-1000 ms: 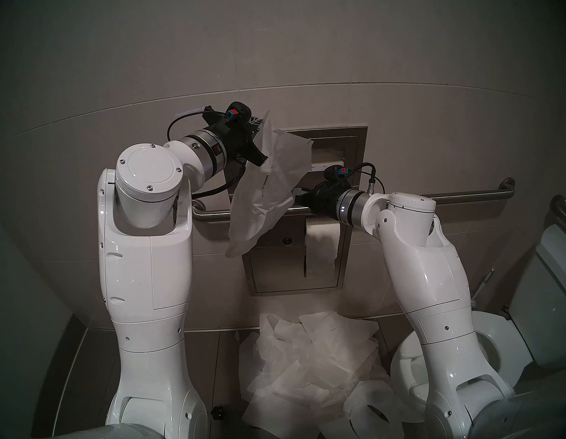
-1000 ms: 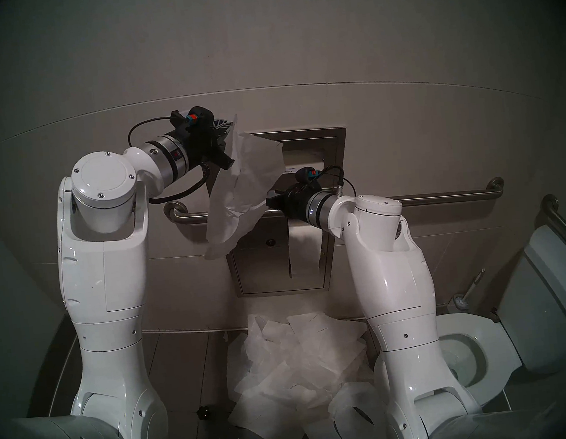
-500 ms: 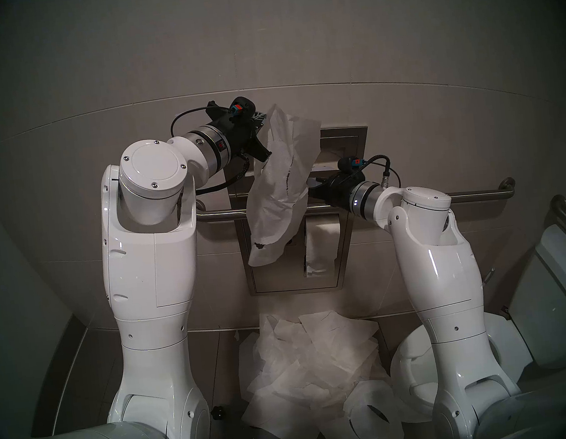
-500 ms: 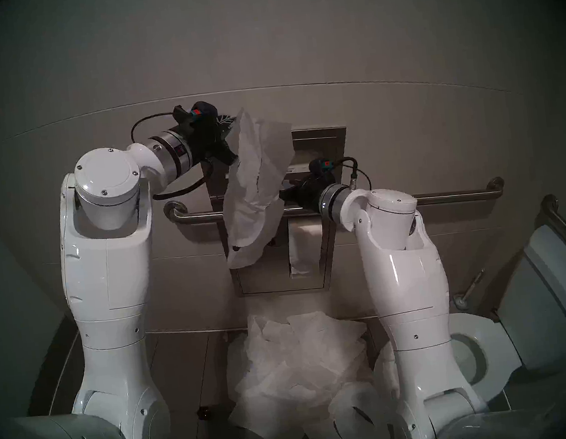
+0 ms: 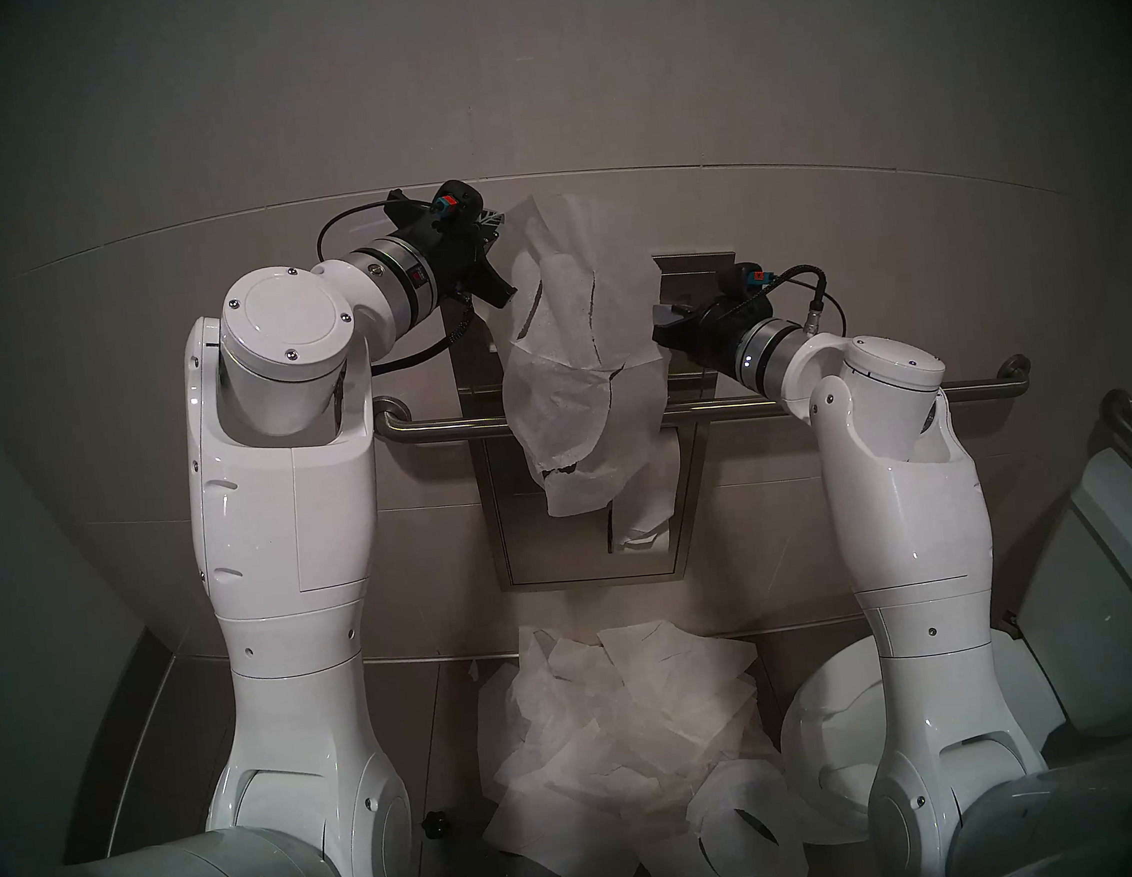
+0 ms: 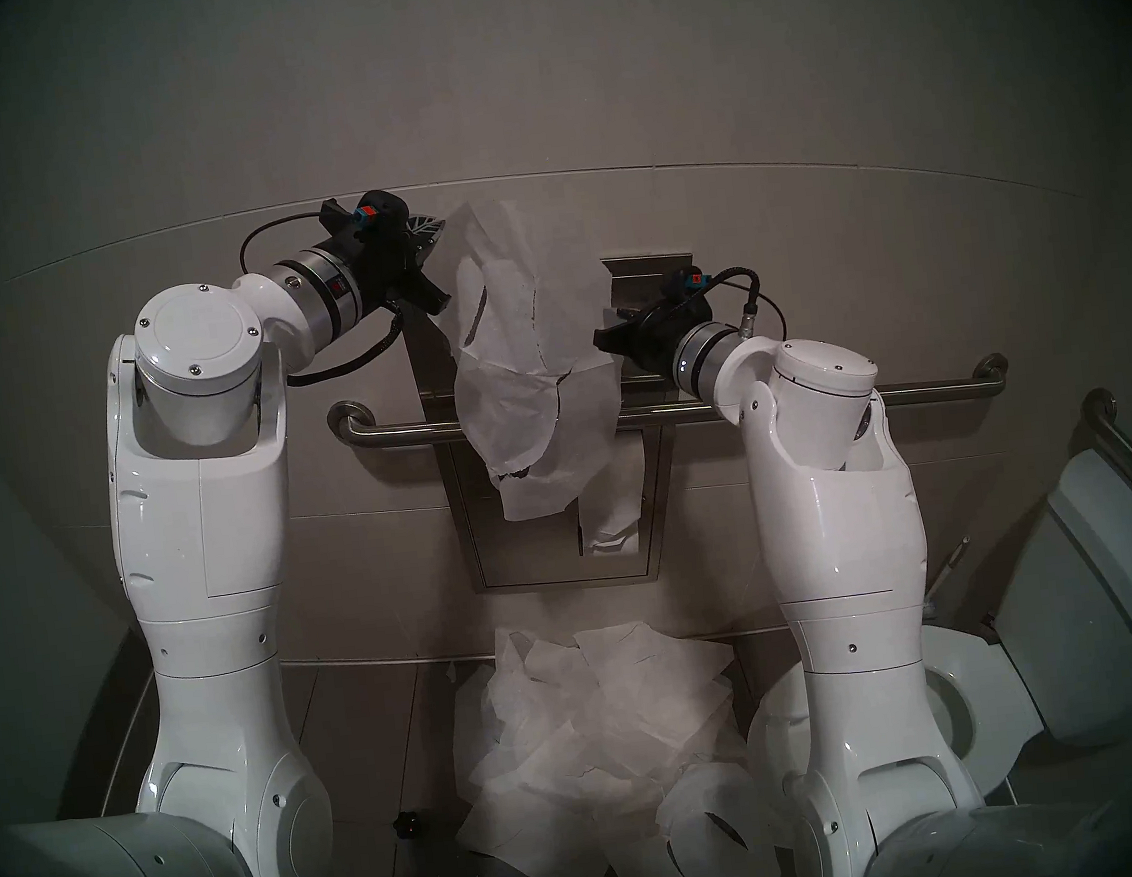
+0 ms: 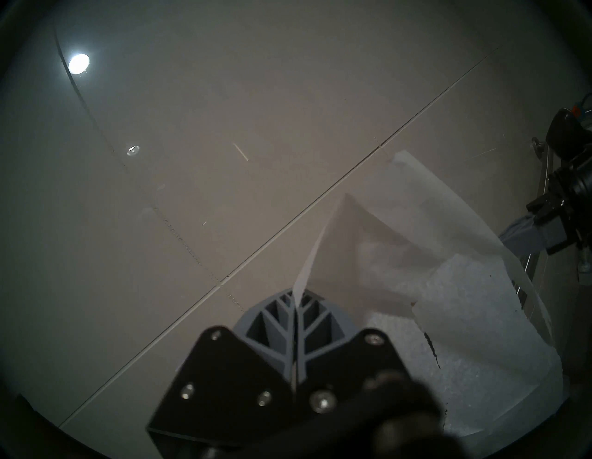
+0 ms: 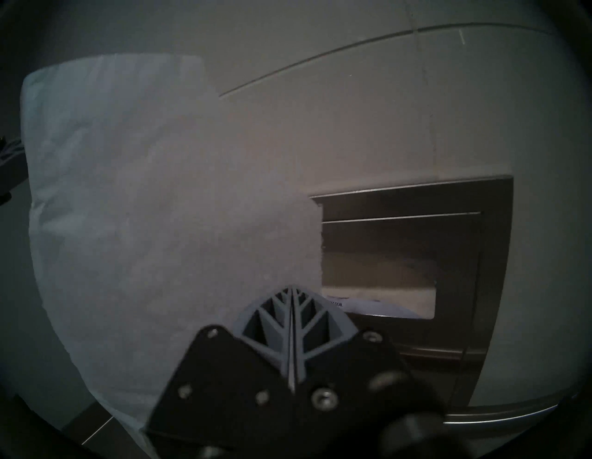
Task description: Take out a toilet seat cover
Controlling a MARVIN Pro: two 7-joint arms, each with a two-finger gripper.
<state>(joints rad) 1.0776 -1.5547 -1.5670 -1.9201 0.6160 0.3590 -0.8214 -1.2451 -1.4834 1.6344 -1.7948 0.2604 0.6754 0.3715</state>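
Nearest to me, a heap of loose paper sheets point(image 5: 621, 721) lay on the tiled floor point(image 5: 439, 719) between my two arms, with the toilet point(image 5: 1035, 691) low at my right. Above the heap, I held the toilet seat cover point(image 5: 582, 356) in the air, clear of the steel wall dispenser point(image 5: 691, 261) behind it. It hung crumpled and partly unfolded between my grippers, with its curved cut line showing as dark tears and its bottom edge drooping over the hanging toilet paper point(image 5: 646, 502). My left gripper point(image 5: 513, 224) was pressed together on the sheet's upper left edge; in the left wrist view the paper ran right into the seam between the closed fingers point(image 7: 282, 317). My right gripper point(image 5: 659, 327) was likewise clamped on the sheet's right edge, and its wrist camera showed the fingers point(image 8: 278, 317) meeting with the white paper spreading away to the left and the dispenser's open slot beyond. A steel grab bar point(image 5: 962, 391) crossed the tiled wall point(image 5: 581, 77) behind the sheet.
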